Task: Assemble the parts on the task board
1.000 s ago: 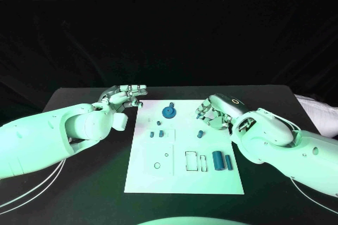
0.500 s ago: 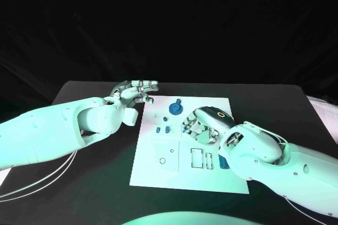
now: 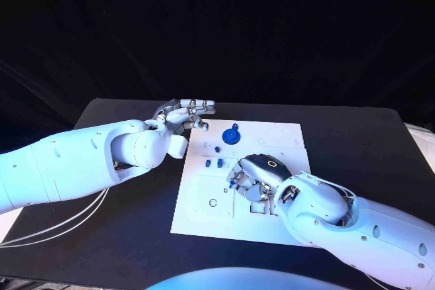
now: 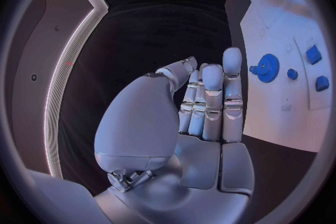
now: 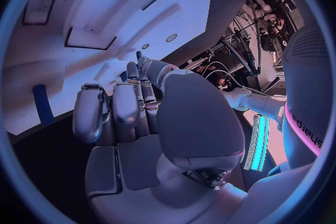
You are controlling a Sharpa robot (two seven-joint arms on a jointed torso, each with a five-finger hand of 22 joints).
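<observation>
Placing looks to be the step in hand: the right hand [image 3: 256, 175], fingers curled and gripping a small blue piece, hangs beside the small round hole on the white board [image 3: 281, 136], while the left hand [image 3: 186, 114] hovers empty beside the blue gear [image 3: 231, 136], so next comes a careful insertion into the hole.

L hand [image 3: 186, 116] is raised at the end of its arm, fingers [image 4: 210, 95] straight and pressed together w/ thumb alongside, holding nothing. R hand [image 3: 256, 175] points palm down, fingers [image 5: 119, 106] curled in close, thumb folded across; it grips a small blue piece.

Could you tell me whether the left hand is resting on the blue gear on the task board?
No, the left hand hangs beside the board's far corner, apart from the blue gear.
</observation>
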